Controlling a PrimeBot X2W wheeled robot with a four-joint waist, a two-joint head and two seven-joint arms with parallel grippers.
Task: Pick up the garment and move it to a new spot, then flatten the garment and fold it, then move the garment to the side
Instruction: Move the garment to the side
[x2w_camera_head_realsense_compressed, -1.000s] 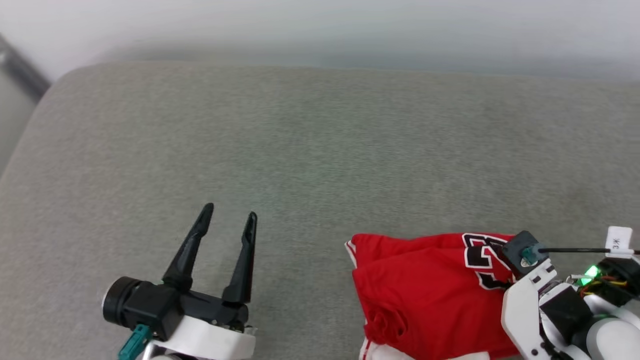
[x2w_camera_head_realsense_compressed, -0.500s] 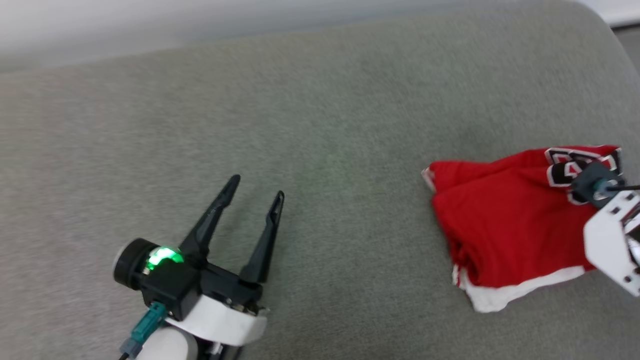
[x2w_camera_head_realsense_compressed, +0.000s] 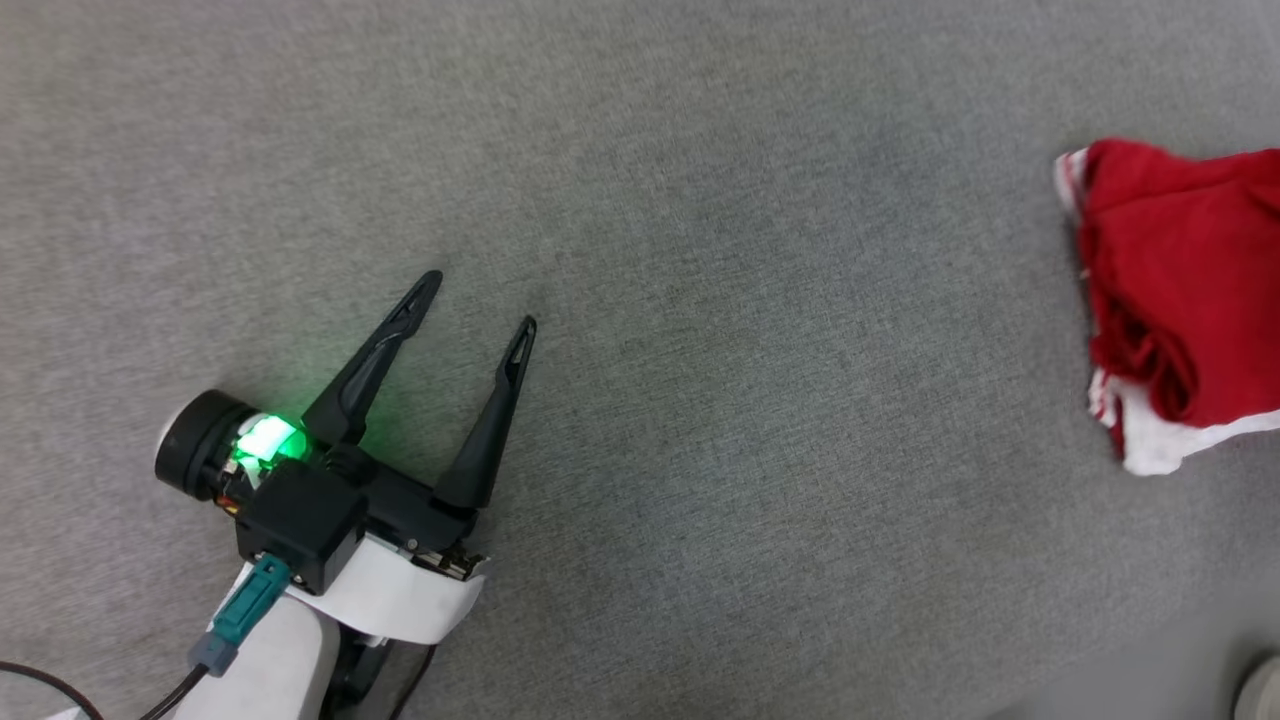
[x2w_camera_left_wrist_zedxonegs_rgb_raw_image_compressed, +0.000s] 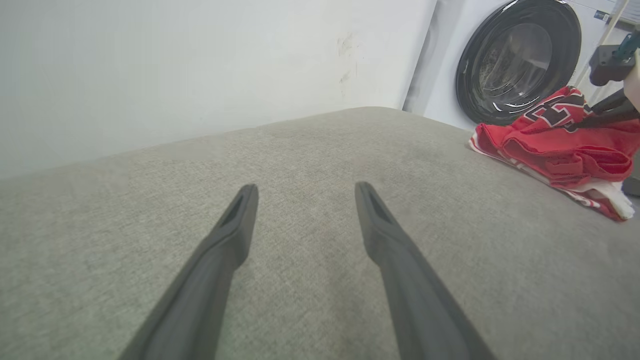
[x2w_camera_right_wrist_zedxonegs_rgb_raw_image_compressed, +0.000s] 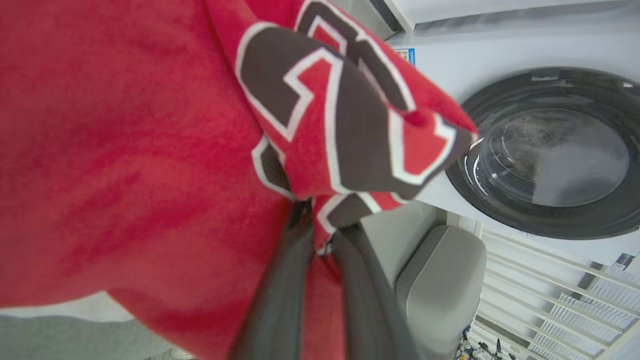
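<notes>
The garment (x2w_camera_head_realsense_compressed: 1185, 300), a red shirt with white trim, hangs bunched at the right edge of the head view over the grey cushion (x2w_camera_head_realsense_compressed: 700, 300). In the left wrist view the garment (x2w_camera_left_wrist_zedxonegs_rgb_raw_image_compressed: 555, 145) sits far right with a dark gripper on it. My right gripper (x2w_camera_right_wrist_zedxonegs_rgb_raw_image_compressed: 320, 220) is shut on a fold of the garment (x2w_camera_right_wrist_zedxonegs_rgb_raw_image_compressed: 150, 150) bearing black white-outlined print. My left gripper (x2w_camera_head_realsense_compressed: 478, 300) is open above bare cushion at lower left, far from the shirt; its fingers (x2w_camera_left_wrist_zedxonegs_rgb_raw_image_compressed: 240, 220) have nothing between them.
A white washing machine with a dark round door (x2w_camera_left_wrist_zedxonegs_rgb_raw_image_compressed: 520, 60) stands beyond the cushion's far end, also the door (x2w_camera_right_wrist_zedxonegs_rgb_raw_image_compressed: 545, 155) in the right wrist view. A pale wall (x2w_camera_left_wrist_zedxonegs_rgb_raw_image_compressed: 175, 65) runs behind the cushion. The cushion's right edge (x2w_camera_head_realsense_compressed: 1180, 640) lies below the shirt.
The head camera has swung right and down, so the whole picture shifted. The right gripper keeps its hold on the shirt, which has lifted into a bunch. The left gripper stays open.
</notes>
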